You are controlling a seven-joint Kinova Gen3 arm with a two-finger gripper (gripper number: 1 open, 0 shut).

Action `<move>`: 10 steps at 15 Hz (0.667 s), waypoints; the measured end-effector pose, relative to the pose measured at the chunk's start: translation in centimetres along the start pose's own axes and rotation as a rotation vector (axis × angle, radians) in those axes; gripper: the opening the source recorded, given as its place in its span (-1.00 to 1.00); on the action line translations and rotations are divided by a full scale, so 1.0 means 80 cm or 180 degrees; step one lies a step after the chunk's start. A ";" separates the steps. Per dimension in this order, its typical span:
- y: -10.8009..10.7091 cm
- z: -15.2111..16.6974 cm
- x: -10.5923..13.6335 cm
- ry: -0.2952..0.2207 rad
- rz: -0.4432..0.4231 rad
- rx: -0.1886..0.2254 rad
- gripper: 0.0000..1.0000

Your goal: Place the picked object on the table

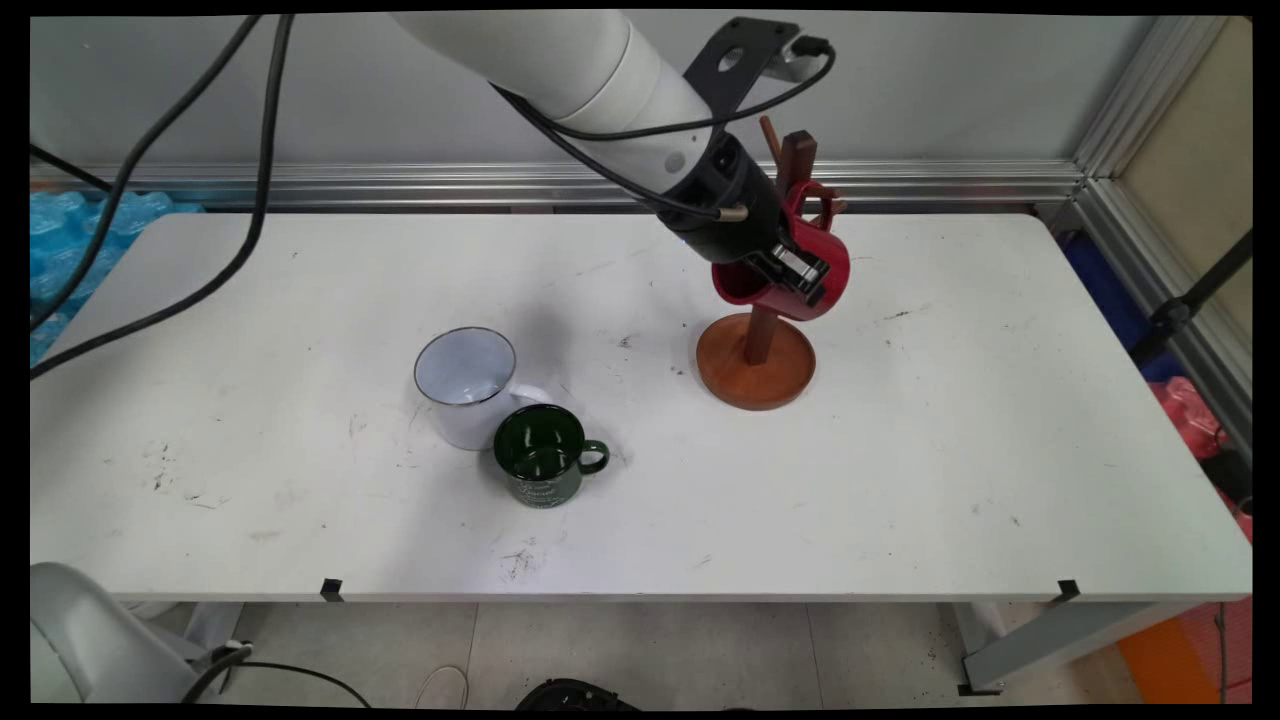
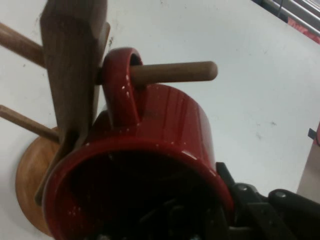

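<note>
A red mug [image 1: 836,262] hangs on a wooden mug tree [image 1: 755,375], at the table's middle right. In the hand view its handle [image 2: 120,85] is threaded over a round peg [image 2: 172,72] that sticks out of the upright post [image 2: 72,65]. My gripper [image 1: 800,275] comes in from the upper left and is shut on the red mug's wall [image 2: 170,120] at the rim. One finger is inside the cup and the other finger [image 2: 250,200] lies outside it. Other pegs stick out on the post's far side.
A white mug [image 1: 465,385] and a dark green mug [image 1: 541,455] stand touching at the table's middle left, well away from the tree. Black cables hang across the upper left. The table's front edge [image 1: 640,597] runs along the bottom, and a wall rail along the back.
</note>
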 end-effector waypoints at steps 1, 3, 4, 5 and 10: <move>0.000 -0.002 0.002 0.0014 0.0003 -0.0001 -1.00; 0.001 -0.007 0.005 0.0040 0.0009 -0.0014 -1.00; 0.002 -0.008 0.006 0.0047 0.0013 -0.0022 -1.00; 0.003 -0.011 0.007 0.0056 0.0020 -0.0034 -1.00; 0.011 -0.026 0.009 0.0082 0.0059 -0.0112 -1.00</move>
